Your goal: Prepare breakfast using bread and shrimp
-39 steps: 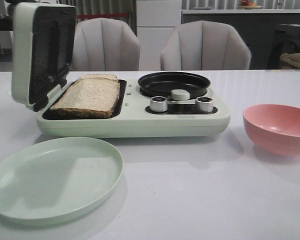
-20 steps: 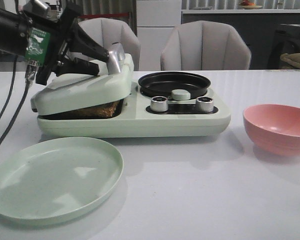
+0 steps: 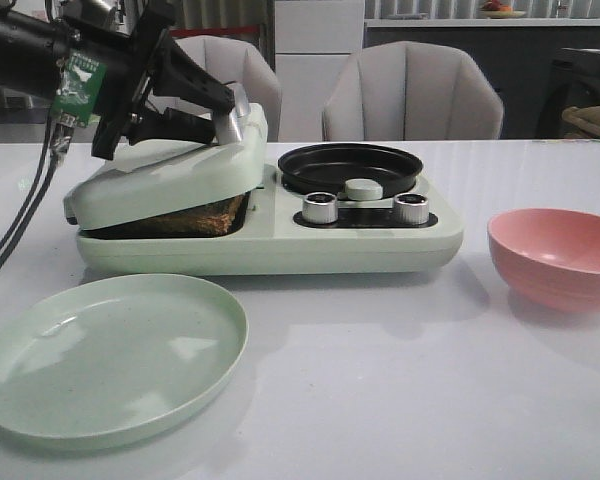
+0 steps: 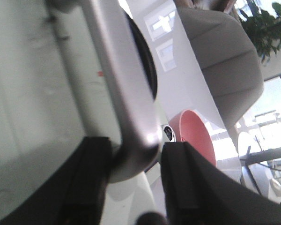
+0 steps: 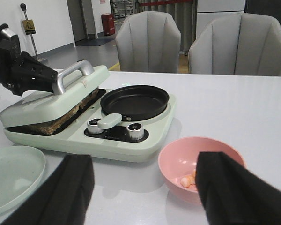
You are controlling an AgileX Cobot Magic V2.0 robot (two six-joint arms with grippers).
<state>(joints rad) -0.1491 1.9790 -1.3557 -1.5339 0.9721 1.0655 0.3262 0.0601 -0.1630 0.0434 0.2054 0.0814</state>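
my left gripper (image 3: 225, 112) is clamped on the lid handle (image 3: 236, 118), bread (image 3: 202, 216) under it, pan (image 3: 350, 166) at 3 o'clock

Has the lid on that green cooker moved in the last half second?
Yes. The lid has been lowered toward the cooker base, the left claw on its handle.

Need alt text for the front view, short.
The left gripper grips the silver handle of a pale green sandwich maker's lid, which is tilted partly open over bread. A green plate sits in front, a pink bowl to the right.
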